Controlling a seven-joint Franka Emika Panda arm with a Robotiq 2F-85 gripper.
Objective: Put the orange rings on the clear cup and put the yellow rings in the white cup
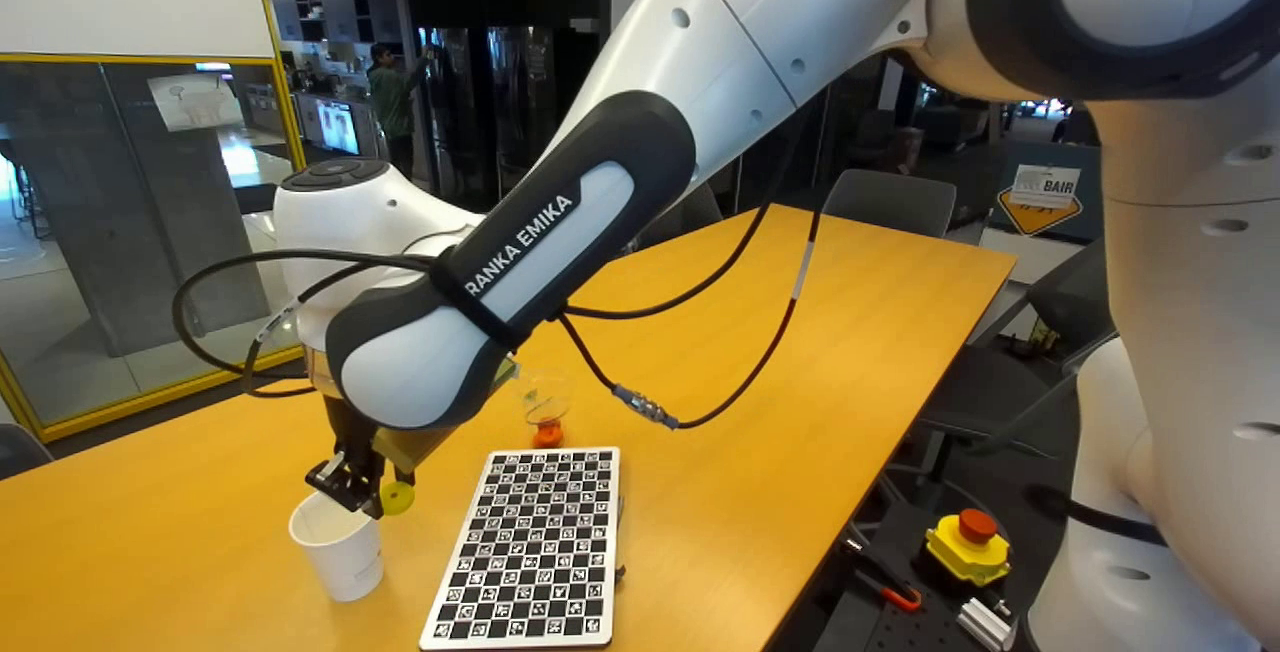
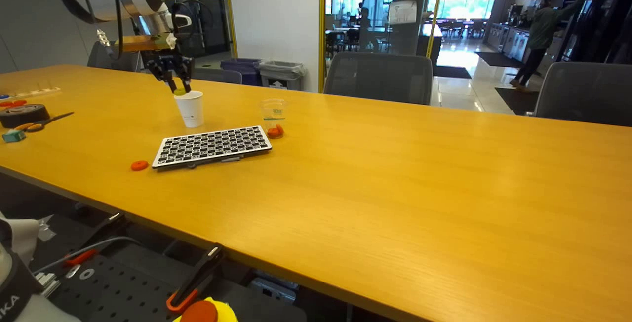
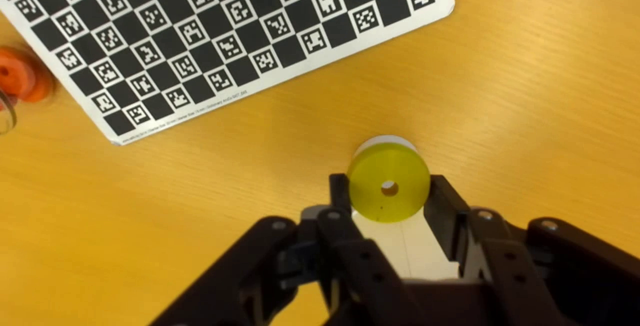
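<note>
Presently held in the gripper (image 3: 390,187), near the rim of the white cup (image 2: 191,112): yellow ring (image 3: 385,166), one. Contained in the clear cup (image 2: 274,114): orange rings (image 2: 275,132). Seen beside the board (image 2: 212,145): orange ring (image 2: 139,165), one.

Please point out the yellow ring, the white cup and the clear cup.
Yellow ring (image 3: 389,165), wrist view: flat face.
White cup (image 1: 345,562), in an exterior view: outer wall.
Clear cup (image 2: 271,114), in an exterior view: side wall.
</note>
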